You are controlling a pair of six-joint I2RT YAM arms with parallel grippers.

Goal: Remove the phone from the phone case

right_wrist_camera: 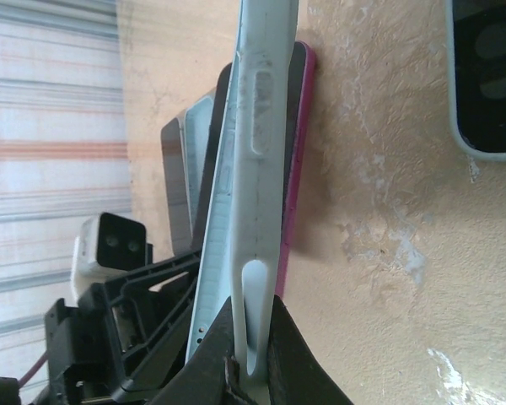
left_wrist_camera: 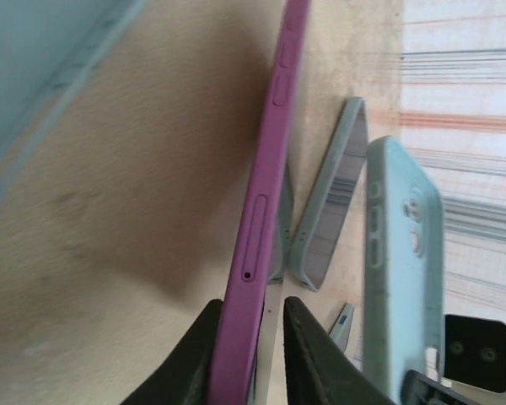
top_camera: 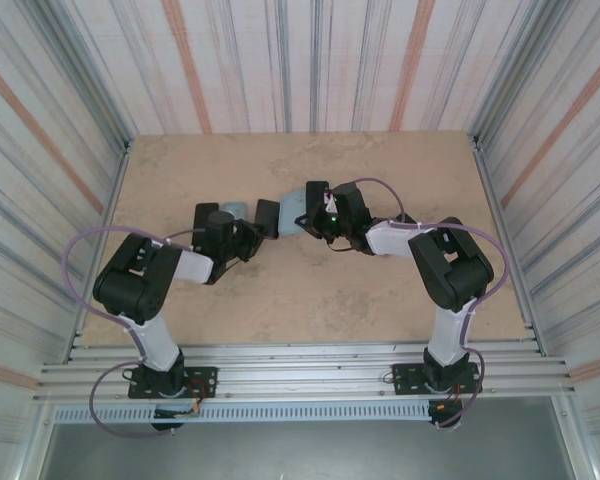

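The left jaws (left_wrist_camera: 253,333) are opening around the purple phone (left_wrist_camera: 266,169), low over the counter (left_wrist_camera: 110,253), and the right jaws (right_wrist_camera: 253,329) squeeze the pale blue case (right_wrist_camera: 257,126) just above it, long sides lined up.

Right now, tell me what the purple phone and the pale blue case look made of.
Purple phone: probably a metal frame, satin sheen, crisp SIM tray seam. Pale blue case: likely silicone or soft plastic, matte, with moulded button bumps.
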